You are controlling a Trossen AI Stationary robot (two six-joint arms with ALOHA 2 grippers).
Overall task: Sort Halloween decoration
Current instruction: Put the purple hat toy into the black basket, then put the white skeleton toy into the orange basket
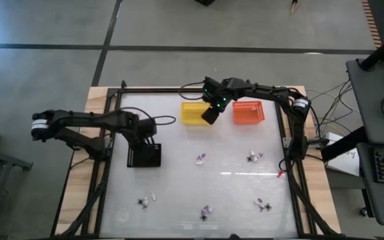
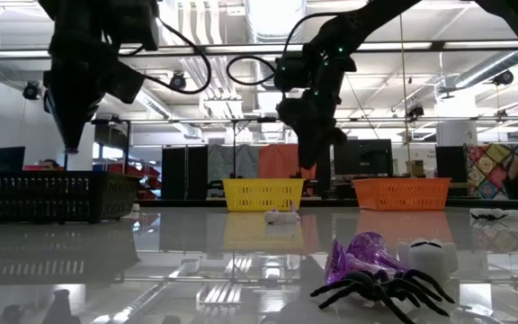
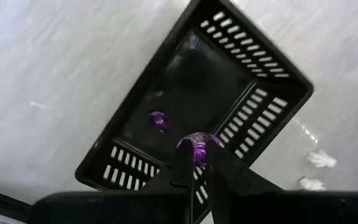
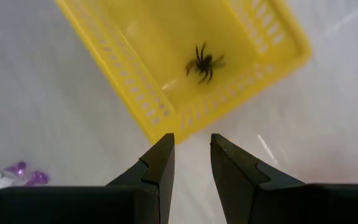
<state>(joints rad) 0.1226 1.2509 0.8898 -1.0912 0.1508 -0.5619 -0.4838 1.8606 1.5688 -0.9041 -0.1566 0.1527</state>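
While clamping purple trinket (image 3: 198, 149) — left tool (image 3: 197, 163)

Left gripper (image 3: 196, 163) points down at nine o'clock, fingers clamped together. Right gripper (image 4: 191, 155) hangs at twelve o'clock, fingers parted.

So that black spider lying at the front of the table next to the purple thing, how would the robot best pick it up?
Probably from straight above, closing the fingers on the black spider's body rather than its thin legs. It lies flat with its legs splayed out, so the central body is the only solid part. The purple trinket and a white trinket sit close behind it, so the fingers would best drop in beside the body, clear of them.
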